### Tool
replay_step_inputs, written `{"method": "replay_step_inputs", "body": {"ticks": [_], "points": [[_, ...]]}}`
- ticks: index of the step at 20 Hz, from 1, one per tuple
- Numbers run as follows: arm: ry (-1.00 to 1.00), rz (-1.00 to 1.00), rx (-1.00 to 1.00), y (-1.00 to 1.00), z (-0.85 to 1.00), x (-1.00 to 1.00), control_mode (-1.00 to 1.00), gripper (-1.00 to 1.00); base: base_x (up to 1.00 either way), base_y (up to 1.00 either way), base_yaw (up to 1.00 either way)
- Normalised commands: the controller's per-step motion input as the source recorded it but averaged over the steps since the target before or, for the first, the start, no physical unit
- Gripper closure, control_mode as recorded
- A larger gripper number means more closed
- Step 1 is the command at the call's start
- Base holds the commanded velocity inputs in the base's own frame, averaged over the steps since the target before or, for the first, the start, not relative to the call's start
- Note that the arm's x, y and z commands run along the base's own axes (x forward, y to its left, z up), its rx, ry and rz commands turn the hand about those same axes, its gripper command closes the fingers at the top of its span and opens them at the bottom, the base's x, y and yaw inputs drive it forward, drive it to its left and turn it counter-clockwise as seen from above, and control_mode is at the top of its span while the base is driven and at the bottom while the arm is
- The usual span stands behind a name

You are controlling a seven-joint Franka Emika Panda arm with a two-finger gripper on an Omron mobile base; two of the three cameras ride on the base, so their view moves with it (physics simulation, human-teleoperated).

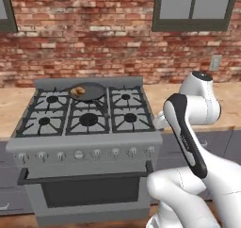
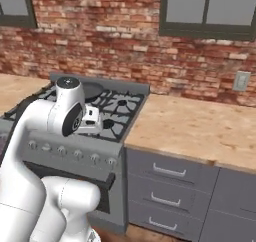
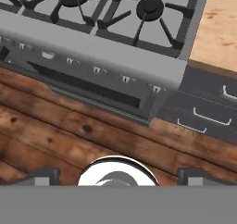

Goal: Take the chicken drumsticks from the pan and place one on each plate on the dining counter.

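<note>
The claw (image 3: 118, 176) is wide open and holds nothing. Its two dark finger tips (image 3: 42, 176) sit far apart at the bottom of the hand view. It looks down at the front edge of the stove (image 3: 106, 52), the brown wood floor (image 3: 55, 135) and the grey drawers (image 3: 208, 112) beside the stove.

There are no words or brand names to read anywhere. The stove knobs (image 1: 78, 154) are too small to show any marks.

The white arm (image 1: 188, 142) is folded up in front of the stove. Its upper part leans up and back, and a round joint (image 1: 202, 76) sits at the top. The hand end points down toward the stove front.

The pan (image 1: 87, 91) sits on a back burner of the stove, with its black handle (image 1: 102, 107) pointing toward the front. The chicken drumsticks (image 1: 78, 91) lie in the pan, on its left side, close together. They look golden brown. The arm is well apart from the pan.

A light wood counter (image 2: 200, 126) runs beside the stove, under a red brick wall (image 1: 94, 34).
</note>
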Motion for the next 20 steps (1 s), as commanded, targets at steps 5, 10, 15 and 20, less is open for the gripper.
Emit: {"method": "replay_step_inputs", "body": {"ticks": [5,10,15,20], "points": [[0.00,0.00,0.00,0.00,0.00,0.00,1.00,-1.00,0.27,0.85,-0.38],[0.00,0.00,0.00,0.00,0.00,0.00,1.00,-1.00,0.14,0.88,-0.33],[0.00,0.00,0.00,0.00,0.00,0.00,1.00,-1.00,0.20,0.76,-0.24],[0.00,0.00,0.00,0.00,0.00,0.00,1.00,-1.00,0.60,0.48,-0.08]]}}
